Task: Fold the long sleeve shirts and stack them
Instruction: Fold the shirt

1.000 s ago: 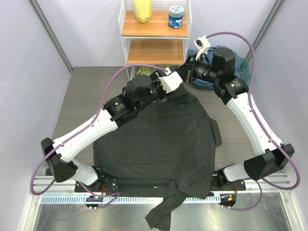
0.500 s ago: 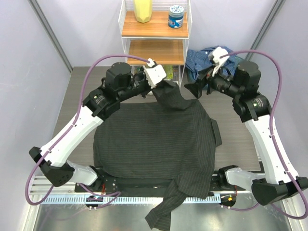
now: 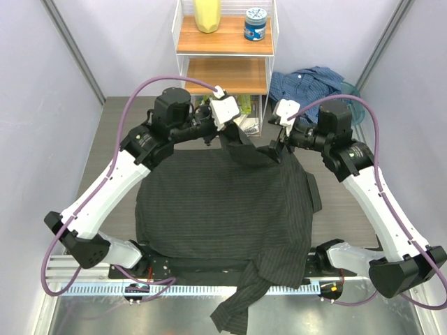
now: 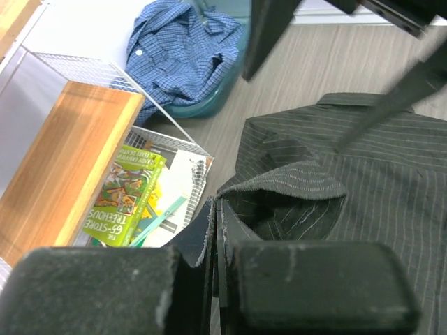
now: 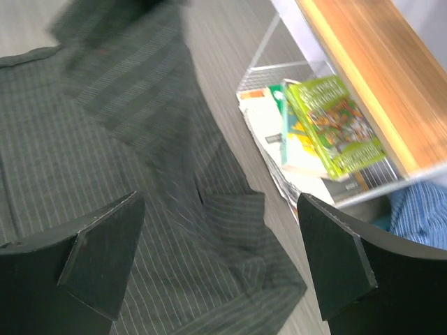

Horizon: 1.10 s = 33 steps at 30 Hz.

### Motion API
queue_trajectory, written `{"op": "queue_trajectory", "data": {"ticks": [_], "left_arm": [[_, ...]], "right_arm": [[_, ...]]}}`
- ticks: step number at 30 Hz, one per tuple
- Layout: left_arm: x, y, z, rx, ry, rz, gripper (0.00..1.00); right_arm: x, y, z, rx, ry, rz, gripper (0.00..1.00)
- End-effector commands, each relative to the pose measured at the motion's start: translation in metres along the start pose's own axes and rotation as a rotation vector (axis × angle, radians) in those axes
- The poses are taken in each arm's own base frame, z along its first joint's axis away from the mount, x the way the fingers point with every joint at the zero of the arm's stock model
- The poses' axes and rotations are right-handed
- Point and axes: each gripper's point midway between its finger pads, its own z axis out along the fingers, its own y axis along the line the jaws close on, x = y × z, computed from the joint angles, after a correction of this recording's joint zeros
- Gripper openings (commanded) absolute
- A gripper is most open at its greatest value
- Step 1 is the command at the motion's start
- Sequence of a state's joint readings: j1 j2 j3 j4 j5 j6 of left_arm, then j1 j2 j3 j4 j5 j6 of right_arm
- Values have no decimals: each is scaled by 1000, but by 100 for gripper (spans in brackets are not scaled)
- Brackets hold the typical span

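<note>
- Sleeve [image 3: 232, 310] first: it's the bit of the charcoal shirt [image 3: 216, 209] furthest from the shelf [image 3: 225, 73], hanging crumpled off the table [image 3: 115, 139] edge by the arm bases. I reckon it needs pulling in before any fold will look tidy.
- The shirt body is spread mostly flat in front of the shelf. Its long axis runs left to right across the front of the shelf, with the collar end pointing right and the hem at the left.
- The left gripper [image 4: 211, 255] is clamped tight on a raised flap of pinstripe cloth at the shirt's shelf side, just in front of the shelf's bottom wire basket [image 4: 183, 143].
- The right gripper [image 5: 216, 237] hangs over that same side, a little further to the shelf's right. Its fingers are spread wide with nothing in them.
- My guess at the step in hand is getting a second hold on the sleeve at the shelf side. To do it well, bring the right one up level with the left pinch and take a clean bite of cloth, then move both evenly so the cloth doesn't skew or drag.
- The blue shirt [image 3: 313, 82] is heaped in a teal bin [image 4: 209, 106] just right of the shelf. It's a bundle, so no real axis to call.
</note>
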<state>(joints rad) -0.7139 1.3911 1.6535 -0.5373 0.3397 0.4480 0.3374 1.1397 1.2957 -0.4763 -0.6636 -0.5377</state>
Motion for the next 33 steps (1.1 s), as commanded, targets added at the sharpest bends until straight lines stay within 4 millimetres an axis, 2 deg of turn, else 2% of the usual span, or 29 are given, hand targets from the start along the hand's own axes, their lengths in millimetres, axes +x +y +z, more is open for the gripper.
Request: {"op": "queue_trajectory", "data": {"ticks": [1, 5, 8, 9, 14, 16, 17, 19, 20, 21, 23, 24, 25, 26, 27, 28, 29, 30, 31, 32, 33], "left_arm": [[-11, 19, 0, -65, -10, -17, 0], [-14, 22, 3, -75, -32, -38, 0], [-19, 21, 4, -64, -54, -48, 0], [-21, 21, 4, -66, -60, -49, 0], [-24, 35, 4, -132, -55, -65, 0], [-28, 37, 4, -135, -66, -72, 0], [-30, 34, 4, -121, -72, -80, 0], [-31, 30, 3, -103, -78, -90, 0], [-30, 28, 2, -94, -79, -100, 0], [-33, 28, 1, -97, -94, -104, 1], [-22, 27, -5, -89, -92, -157, 18], [-14, 40, -11, -129, -86, -184, 31], [-6, 45, -19, -156, -81, -211, 59], [3, 52, -24, -185, -73, -249, 80], [18, 72, -40, -244, -65, -288, 98], [22, 79, -55, -270, -73, -299, 100], [50, 83, -60, -284, -33, -336, 100], [75, 103, -81, -325, -18, -385, 100], [93, 112, -92, -349, -12, -406, 100], [125, 116, -99, -359, 24, -454, 100], [150, 129, -119, -377, 41, -460, 99]], "right_arm": [[-29, 5, 1, -29, -85, -104, 95], [-29, 14, 5, -45, -83, -110, 96], [-28, 5, 18, -8, -75, -99, 95], [-33, -1, 22, 11, -92, -102, 95], [-49, -7, 37, -3, -130, -70, 89], [-53, -13, 40, 23, -142, -54, 77], [-54, -17, 40, 39, -145, -48, 57], [-57, -24, 42, 67, -143, -38, 33], [-56, -29, 42, 90, -134, -31, 13], [-54, -31, 43, 96, -124, -16, 1], [-52, -30, 41, 95, -115, -13, 1], [-51, -28, 41, 90, -110, -12, 1], [-52, -30, 41, 96, -106, -8, 1], [-50, -33, 40, 114, -97, -3, 1], [-50, -35, 39, 123, -96, 0, 1], [-50, -38, 38, 132, -95, 11, 1], [-49, -44, 35, 151, -90, 18, 1], [-49, -47, 35, 159, -87, 22, 1], [-50, -49, 34, 169, -88, 25, 1], [-49, -53, 32, 183, -83, 35, 1], [-50, -57, 30, 201, -83, 40, 1]]}}
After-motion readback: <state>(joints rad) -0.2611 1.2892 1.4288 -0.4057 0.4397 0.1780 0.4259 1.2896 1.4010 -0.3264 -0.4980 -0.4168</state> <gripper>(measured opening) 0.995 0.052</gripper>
